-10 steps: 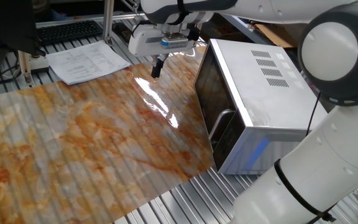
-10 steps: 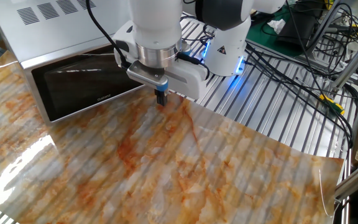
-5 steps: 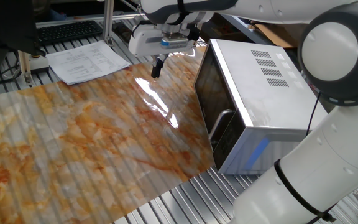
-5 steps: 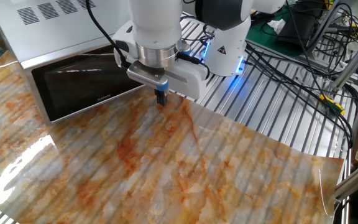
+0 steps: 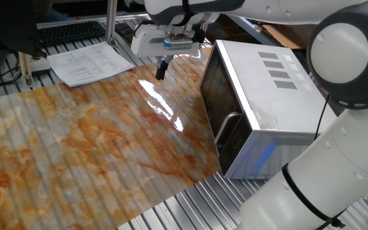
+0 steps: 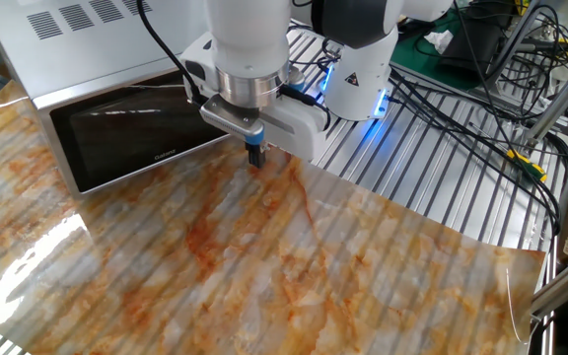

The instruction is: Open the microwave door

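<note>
The silver-white microwave (image 5: 280,96) stands at the right of the table, its dark glass door (image 5: 217,102) shut, with the curved metal bar handle (image 5: 225,128) at the near end. In the other fixed view the door (image 6: 131,138) faces the marbled table top. My gripper (image 5: 161,69) hangs above the table to the left of the door's far end, fingers together and holding nothing. It also shows in the other fixed view (image 6: 255,156), just in front of the door's right end, well away from the handle.
A marbled orange sheet (image 5: 88,140) covers the table. Papers (image 5: 88,64) and a keyboard (image 5: 69,30) lie at the far left. The robot base (image 6: 358,69) and cables (image 6: 481,89) sit on the slatted metal surface beside the microwave.
</note>
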Available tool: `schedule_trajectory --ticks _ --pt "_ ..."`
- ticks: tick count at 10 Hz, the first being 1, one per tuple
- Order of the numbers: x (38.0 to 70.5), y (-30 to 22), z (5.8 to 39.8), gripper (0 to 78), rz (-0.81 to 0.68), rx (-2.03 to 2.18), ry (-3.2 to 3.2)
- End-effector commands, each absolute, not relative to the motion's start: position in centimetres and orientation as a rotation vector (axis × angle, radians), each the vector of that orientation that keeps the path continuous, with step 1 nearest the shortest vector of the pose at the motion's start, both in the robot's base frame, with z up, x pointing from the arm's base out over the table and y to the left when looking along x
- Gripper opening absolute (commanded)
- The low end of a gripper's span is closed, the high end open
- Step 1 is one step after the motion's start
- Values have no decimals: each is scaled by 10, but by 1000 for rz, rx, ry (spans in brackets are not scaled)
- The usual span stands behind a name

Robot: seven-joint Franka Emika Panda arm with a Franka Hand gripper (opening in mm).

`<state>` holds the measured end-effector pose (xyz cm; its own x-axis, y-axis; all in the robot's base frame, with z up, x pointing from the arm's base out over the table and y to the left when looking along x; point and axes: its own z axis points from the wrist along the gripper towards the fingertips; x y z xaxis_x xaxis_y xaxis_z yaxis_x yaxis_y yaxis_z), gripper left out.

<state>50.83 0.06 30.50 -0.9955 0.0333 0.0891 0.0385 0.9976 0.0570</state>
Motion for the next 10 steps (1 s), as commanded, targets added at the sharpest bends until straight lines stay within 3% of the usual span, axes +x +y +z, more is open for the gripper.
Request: schedule_trajectory --ticks 1,10 --pt "509 0 306 0 -91 -90 -3031" --pt "502 6 302 0 -9 -72 -3032"
